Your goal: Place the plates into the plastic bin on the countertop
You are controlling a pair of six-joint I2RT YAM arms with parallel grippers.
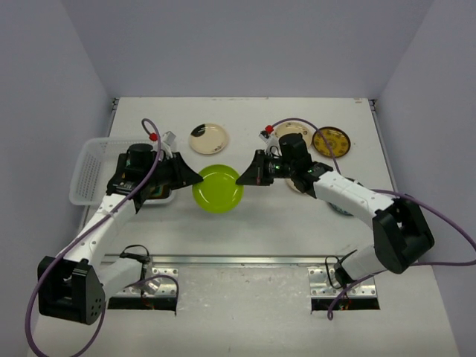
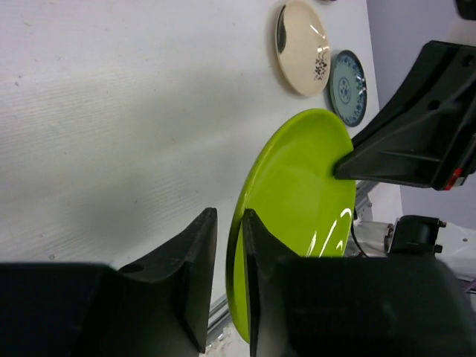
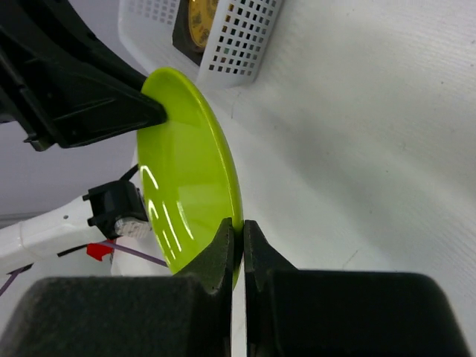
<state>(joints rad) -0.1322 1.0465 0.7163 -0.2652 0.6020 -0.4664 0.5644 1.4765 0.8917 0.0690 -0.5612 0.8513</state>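
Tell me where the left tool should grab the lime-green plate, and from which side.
Grip the thin rim of the lime-green plate on its left edge, coming from the plastic bin side, one finger on each face. The right tool is shut on the opposite rim, so that side is taken. The left tool straddles this edge, jaws nearly shut.

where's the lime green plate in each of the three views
Top external: the lime-green plate is mid-table, between the left gripper and the right gripper.
Left wrist: the plate is right of centre, its near rim between this camera's own fingers.
Right wrist: the plate is left of centre, its rim pinched by this camera's own fingers.
Shared landmark: the two grippers at opposite rims; each wrist view shows the other one.
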